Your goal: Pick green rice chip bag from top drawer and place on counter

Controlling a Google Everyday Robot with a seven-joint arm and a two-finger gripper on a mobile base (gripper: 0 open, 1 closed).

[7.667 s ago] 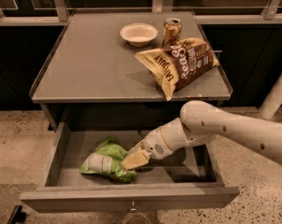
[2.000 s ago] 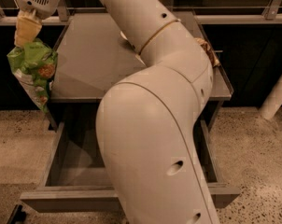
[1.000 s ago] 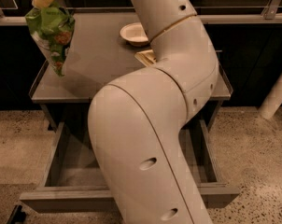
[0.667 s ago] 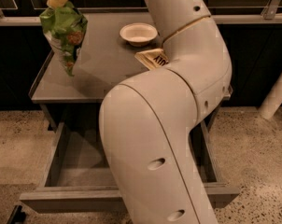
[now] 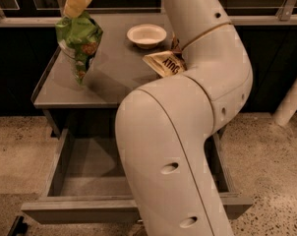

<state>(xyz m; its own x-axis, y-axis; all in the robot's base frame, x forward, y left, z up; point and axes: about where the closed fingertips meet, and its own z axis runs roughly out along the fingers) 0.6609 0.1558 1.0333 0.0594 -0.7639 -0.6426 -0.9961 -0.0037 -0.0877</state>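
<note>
The gripper [image 5: 75, 6], clamped on the top edge of the green rice chip bag [image 5: 79, 43], dangles it straight below (long axis upright) over the counter [image 5: 114, 77], left side

The gripper [image 5: 74, 9], at the top left, pinches the top edge of the green bag [image 5: 78, 45], which hangs upright over the left part of the counter [image 5: 114, 82]; whether its lower tip touches the surface cannot be told. A white bowl [image 5: 146, 35] sits farther back on the counter, with a brown chip bag [image 5: 162, 64] partly hidden behind the big white arm [image 5: 188, 132]. Below, the drawer [image 5: 79, 211] stands pulled open.
</note>
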